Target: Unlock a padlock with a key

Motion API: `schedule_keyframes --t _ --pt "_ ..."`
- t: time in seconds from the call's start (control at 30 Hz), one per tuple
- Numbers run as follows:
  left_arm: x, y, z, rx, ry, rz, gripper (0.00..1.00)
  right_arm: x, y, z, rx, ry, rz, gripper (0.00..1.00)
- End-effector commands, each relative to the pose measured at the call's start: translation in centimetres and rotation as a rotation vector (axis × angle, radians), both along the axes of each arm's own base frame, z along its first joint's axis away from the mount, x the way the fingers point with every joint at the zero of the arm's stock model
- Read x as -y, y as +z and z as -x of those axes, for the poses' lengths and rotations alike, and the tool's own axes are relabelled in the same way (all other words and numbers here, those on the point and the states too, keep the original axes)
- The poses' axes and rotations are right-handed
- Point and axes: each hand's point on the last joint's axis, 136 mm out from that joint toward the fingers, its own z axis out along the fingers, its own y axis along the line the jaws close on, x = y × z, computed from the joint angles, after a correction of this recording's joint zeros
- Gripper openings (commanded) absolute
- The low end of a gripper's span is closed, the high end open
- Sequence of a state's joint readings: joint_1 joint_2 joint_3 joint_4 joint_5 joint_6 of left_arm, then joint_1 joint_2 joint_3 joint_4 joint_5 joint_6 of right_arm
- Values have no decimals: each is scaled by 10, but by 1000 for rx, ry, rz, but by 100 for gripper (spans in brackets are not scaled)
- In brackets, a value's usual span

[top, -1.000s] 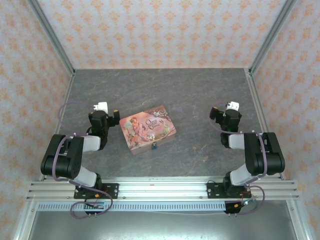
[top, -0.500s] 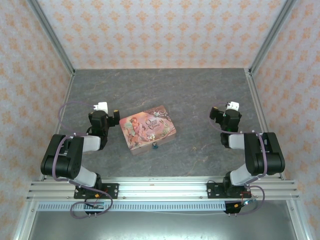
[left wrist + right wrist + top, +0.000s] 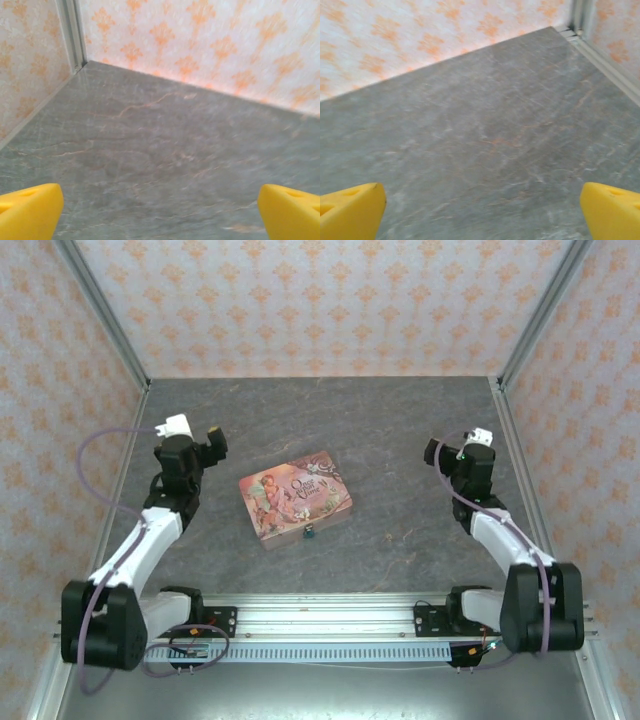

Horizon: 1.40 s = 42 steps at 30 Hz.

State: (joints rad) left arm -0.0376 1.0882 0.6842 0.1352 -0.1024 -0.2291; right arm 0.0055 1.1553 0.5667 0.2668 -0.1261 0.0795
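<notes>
One pink tin (image 3: 295,498), one tiny blue padlock (image 3: 309,532), one gray counter (image 3: 400,430). Two pincers: a left pincer (image 3: 212,442) and a right pincer (image 3: 432,452).

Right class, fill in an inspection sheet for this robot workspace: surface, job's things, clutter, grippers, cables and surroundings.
Surface: grey, marbled table.
Job's things: teal padlock at the near edge of the pink tin, mid-table; whether it is fastened to it, cannot tell.
Clutter: nothing seen.
Grippers: left gripper open, holding nothing; right gripper open, holding nothing; both out to the sides of the tin.
Cables: purple cable loops off the left arm.
Surroundings: orange-patterned walls, metal posts, rail at the near edge.
</notes>
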Motion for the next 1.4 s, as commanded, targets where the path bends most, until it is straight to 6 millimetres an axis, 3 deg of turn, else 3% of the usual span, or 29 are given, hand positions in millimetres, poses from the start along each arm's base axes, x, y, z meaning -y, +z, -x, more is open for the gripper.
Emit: schedule_keyframes --t 0.0,0.13,0.23,0.37,0.43,0.53,0.77,0.93,1.13,1.37 --pt "17 -28 41 -184 4 238 100 -38 -20 33 -186 136 -210 99" --pt "47 -32 80 -273 -71 434 100 -91 -6 62 -221 319 -409 99" --pt "70 -46 112 -387 -132 507 100 -124 -4 83 -269 416 -470 99" --pt "100 -73 140 -491 -208 615 100 -158 -18 104 -343 483 -534 99" --pt "112 -88 144 -512 -227 676 100 -171 -27 110 -369 512 -533 99" --pt "124 -100 140 -505 -260 737 100 -189 -37 113 -417 557 -522 99" --pt "152 -99 114 -507 -386 810 100 -227 -41 103 -510 668 -464 100" --pt "156 -103 103 -524 -387 821 100 -245 -50 93 -550 690 -451 100" --pt "166 -93 90 -502 -433 858 100 -266 -53 83 -563 730 -473 100" --pt "169 -83 75 -499 -450 832 100 -284 -59 88 -615 793 -493 99"
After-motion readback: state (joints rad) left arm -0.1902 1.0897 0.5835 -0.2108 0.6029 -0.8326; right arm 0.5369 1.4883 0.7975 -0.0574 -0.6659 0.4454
